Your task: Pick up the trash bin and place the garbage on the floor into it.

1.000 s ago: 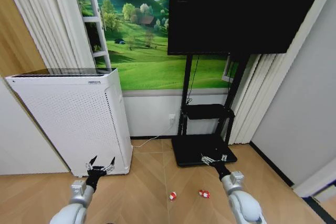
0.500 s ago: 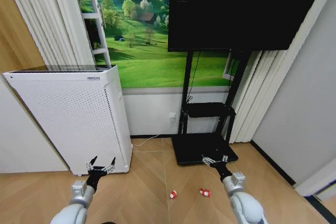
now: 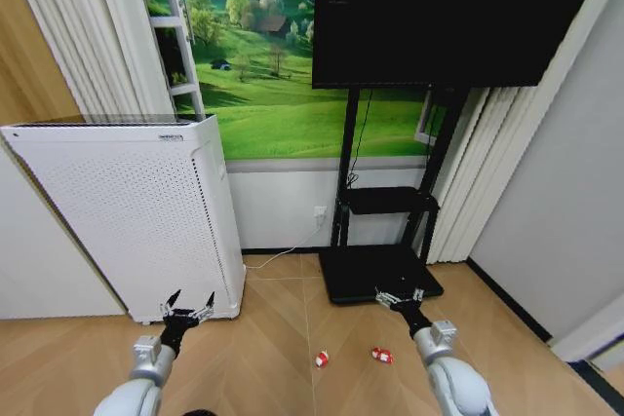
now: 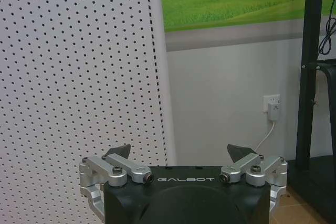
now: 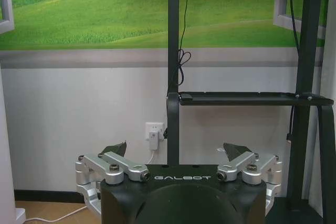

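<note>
While both arms hang low before the robot, nothing has yet been taken up.

Litter: two small red-and-white wrappers (image 3: 321, 359) (image 3: 381, 355) lie apart on the light tan herringbone wooden floor (image 3: 273, 338), near centre, between the arms.

Handling: crumpled wrappers of this kind are likely light, soft and easily crushed; a gentle pinch across the middle should serve.

Left claw: the left claw (image 3: 187, 300) hangs spread wide and empty, touching nothing, just before the tall white perforated appliance (image 3: 127, 211).

Right claw: the right claw (image 3: 399, 295) is likewise wide and empty, over the near edge of the flat black TV-stand base (image 3: 375, 273).

Backdrop: a green meadow mural (image 3: 263, 94) fills the far wall.
</note>
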You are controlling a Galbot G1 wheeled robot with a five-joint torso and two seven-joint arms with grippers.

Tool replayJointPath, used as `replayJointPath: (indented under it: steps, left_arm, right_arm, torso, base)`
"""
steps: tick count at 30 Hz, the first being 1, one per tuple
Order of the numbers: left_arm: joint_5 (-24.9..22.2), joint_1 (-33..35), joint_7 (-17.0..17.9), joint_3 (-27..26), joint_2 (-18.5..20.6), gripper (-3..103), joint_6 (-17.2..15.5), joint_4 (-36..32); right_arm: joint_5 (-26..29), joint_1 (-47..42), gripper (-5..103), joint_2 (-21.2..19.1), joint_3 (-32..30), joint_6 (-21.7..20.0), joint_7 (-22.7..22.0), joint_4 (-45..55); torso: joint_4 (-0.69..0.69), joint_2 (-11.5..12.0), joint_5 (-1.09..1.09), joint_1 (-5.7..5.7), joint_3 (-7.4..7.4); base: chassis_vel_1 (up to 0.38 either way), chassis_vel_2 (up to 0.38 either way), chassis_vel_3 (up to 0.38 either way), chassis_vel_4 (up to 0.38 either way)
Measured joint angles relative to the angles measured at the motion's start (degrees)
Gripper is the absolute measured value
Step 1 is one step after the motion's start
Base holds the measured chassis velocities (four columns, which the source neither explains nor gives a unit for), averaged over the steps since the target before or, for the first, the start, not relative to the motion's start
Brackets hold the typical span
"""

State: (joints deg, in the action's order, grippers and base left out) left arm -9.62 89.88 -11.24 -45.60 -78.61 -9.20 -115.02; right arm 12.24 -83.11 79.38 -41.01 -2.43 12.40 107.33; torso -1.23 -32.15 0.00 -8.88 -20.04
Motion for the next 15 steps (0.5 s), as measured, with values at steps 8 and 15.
replayJointPath:
  steps: [8, 15]
  left_arm:
    - [-0.12, -0.08, -0.38, -0.03, -0.09, 100, 0.34, 0.5]
    - [-0.26, -0.21, -0.61, -0.14, -0.01, 100, 0.6, 0.84]
  right_arm:
    - [-0.28, -0.22, 100, 0.15, 0.0, -0.41, -0.03, 0.23]
    - [-0.38, -0.04, 100, 0.21, 0.24, -0.7, -0.11, 0.25]
  torso:
    - [0.0, 1.94, 0.0, 0.76, 1.18]
    - [0.0, 3.67, 0.0, 1.45, 2.22]
  base:
    - [0.0, 0.0, 0.0, 0.0]
    - [0.0, 0.0, 0.0, 0.0]
